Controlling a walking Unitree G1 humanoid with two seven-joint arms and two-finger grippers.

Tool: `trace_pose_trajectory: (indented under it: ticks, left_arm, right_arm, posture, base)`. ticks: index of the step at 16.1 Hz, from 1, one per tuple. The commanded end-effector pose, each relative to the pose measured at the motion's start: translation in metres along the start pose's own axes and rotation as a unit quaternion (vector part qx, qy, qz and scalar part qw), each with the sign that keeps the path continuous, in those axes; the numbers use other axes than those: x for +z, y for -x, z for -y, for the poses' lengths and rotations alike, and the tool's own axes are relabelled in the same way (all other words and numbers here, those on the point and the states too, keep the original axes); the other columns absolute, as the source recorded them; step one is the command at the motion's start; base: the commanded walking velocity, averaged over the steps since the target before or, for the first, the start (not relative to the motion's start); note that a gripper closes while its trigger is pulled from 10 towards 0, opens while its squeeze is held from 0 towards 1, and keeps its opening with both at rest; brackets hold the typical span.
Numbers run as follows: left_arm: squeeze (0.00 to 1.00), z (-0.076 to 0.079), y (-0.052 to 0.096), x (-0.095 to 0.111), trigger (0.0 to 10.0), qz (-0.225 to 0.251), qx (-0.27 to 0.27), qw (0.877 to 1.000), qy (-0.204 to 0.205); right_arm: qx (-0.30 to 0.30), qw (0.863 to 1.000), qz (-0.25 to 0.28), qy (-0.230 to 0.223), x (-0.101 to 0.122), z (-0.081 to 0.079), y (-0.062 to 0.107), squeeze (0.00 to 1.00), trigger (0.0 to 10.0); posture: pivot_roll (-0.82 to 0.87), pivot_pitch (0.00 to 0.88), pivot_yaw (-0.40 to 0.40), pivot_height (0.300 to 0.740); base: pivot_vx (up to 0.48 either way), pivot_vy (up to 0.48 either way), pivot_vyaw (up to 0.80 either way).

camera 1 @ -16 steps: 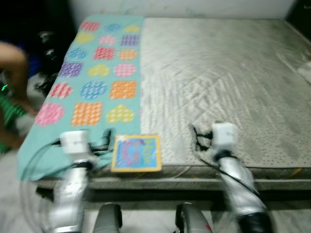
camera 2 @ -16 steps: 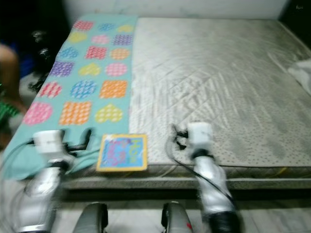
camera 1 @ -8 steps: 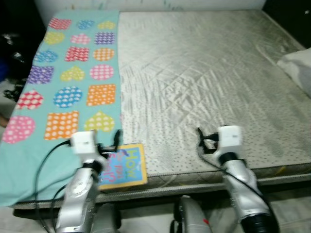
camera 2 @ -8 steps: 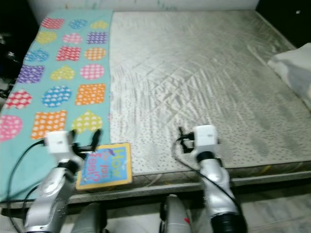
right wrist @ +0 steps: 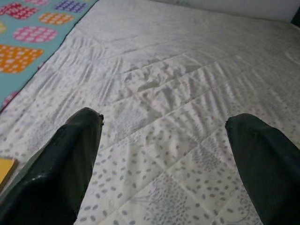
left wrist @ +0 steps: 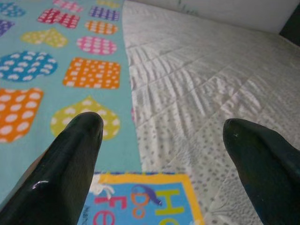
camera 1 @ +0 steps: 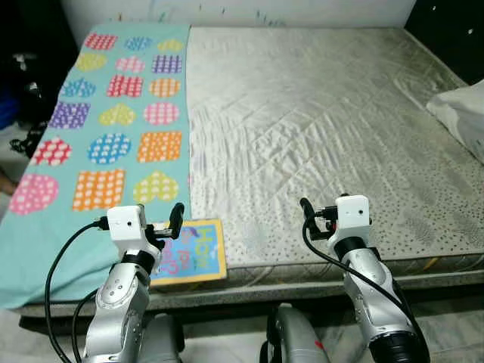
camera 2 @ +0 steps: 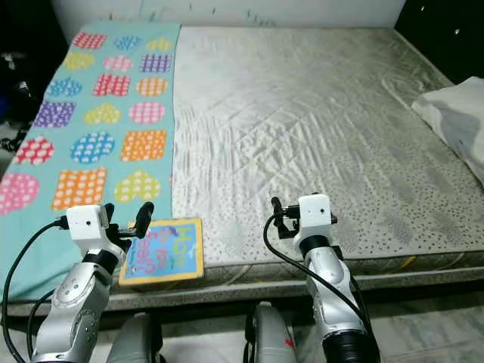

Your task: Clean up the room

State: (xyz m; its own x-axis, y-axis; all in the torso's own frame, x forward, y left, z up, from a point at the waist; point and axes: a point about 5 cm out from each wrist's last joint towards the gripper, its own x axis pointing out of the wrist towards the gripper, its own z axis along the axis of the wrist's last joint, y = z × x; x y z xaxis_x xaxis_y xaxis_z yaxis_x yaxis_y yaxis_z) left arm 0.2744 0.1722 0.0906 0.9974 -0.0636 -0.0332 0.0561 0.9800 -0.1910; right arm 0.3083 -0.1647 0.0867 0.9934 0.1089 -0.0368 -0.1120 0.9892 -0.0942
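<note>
A children's book (camera 1: 186, 253) with a yellow border and blue cover lies flat at the near edge of the bed (camera 1: 318, 128), where the teal patterned blanket (camera 1: 113, 128) meets the grey quilted mattress. My left gripper (camera 2: 127, 218) hovers open just above the book's near left corner. In the left wrist view the book (left wrist: 143, 201) lies below and between the open fingers (left wrist: 70, 159). My right gripper (camera 2: 277, 215) is open over the bare mattress near the front edge, to the right of the book, holding nothing. In the right wrist view its fingers (right wrist: 65, 154) stand wide apart.
A white pillow (camera 1: 461, 117) lies at the bed's right edge. Dark clutter (camera 1: 26, 98) sits on the floor left of the bed. The bed's front edge (camera 1: 302, 283) runs just before my arms.
The camera has swung right and steadied, so the pillow has come into view and the person at the left has gone out. Both grippers stay open but have moved.
</note>
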Motion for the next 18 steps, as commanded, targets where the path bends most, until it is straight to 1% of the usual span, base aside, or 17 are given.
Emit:
trace_pose_trajectory:
  ticks: [1,4,5,10,18]
  left_arm:
    - [0.00,-0.0023,0.0014,-0.0045,10.0,-0.013,0.002,1.000,-0.004]
    - [0.00,-0.0033,0.0015,-0.0047,10.0,-0.014,0.007,1.000,0.000]
    - [0.00,-0.0031,0.0015,-0.0043,10.0,-0.013,0.008,1.000,0.001]
    - [0.00,-0.0033,0.0008,-0.0035,10.0,-0.012,0.011,1.000,0.004]
    - [0.00,-0.0028,0.0014,-0.0030,10.0,-0.013,0.014,1.000,0.010]
  right_arm:
    - [0.001,1.000,-0.010,-0.001,-0.0045,0.0006,0.0019,0.00,10.0]
    - [0.009,1.000,-0.007,-0.003,-0.0039,-0.0012,0.0016,0.00,10.0]
    - [0.006,1.000,-0.015,0.001,-0.0052,-0.0006,0.0012,0.00,10.0]
    - [0.005,1.000,-0.012,-0.003,-0.0043,-0.0001,0.0003,0.00,10.0]
    - [0.006,1.000,-0.014,0.000,-0.0042,0.0012,0.0007,0.00,10.0]
  posture:
    - [-0.05,0.164,-0.040,0.586]
    - [-0.05,0.166,-0.042,0.551]
    - [-0.04,0.166,-0.042,0.543]
    - [-0.05,0.171,-0.043,0.538]
    - [-0.05,0.187,-0.048,0.538]
  base:
    - [0.000,0.000,0.00]
    - [0.000,0.000,0.00]
    - [0.000,0.000,0.00]
    - [0.000,0.000,0.00]
    - [0.000,0.457,0.00]
